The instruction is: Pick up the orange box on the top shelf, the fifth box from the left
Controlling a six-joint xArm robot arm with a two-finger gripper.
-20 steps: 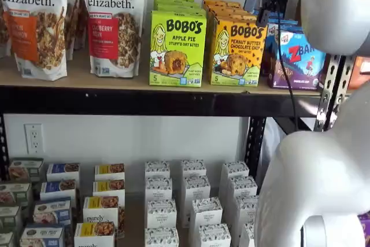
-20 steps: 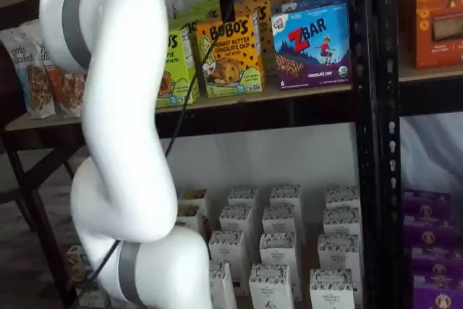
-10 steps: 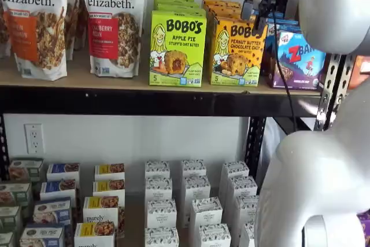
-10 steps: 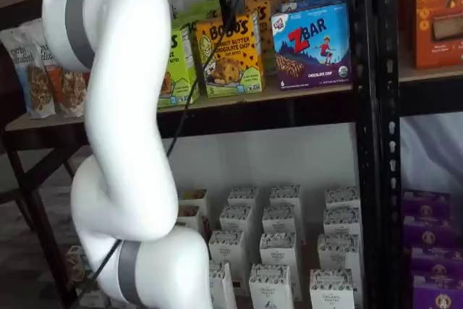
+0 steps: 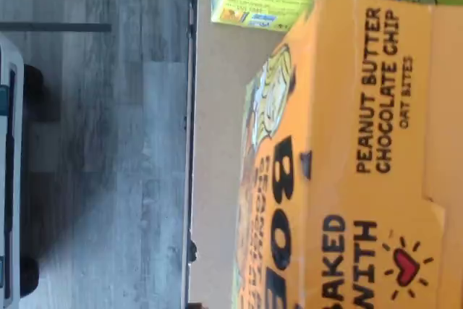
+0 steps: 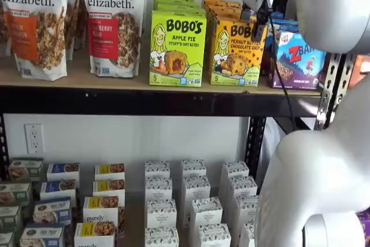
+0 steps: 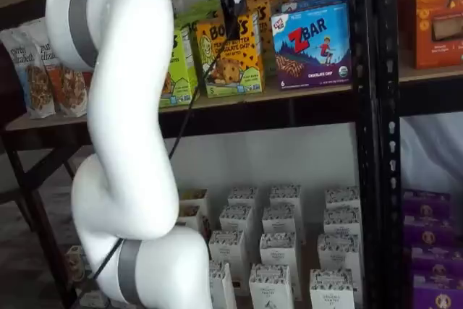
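While the gripper point(image 7: 230, 6) hung over the front top edge of the orange box point(image 6: 237, 52), jaws spread wide and holding nothing, the box stood untouched on the top shelf point(image 6: 115, 101) beside the lime-green box point(image 6: 177, 49). Approach was still under way; closing and lift remained.

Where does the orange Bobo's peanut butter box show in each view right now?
Wrist view: the orange box fills most of the picture, seen close.
Shelf view: on the top shelf, beside the lime-green Bobo's box.
Shelf view: orange box, centre-top.
Shared landmark: the lime-green Bobo's box.
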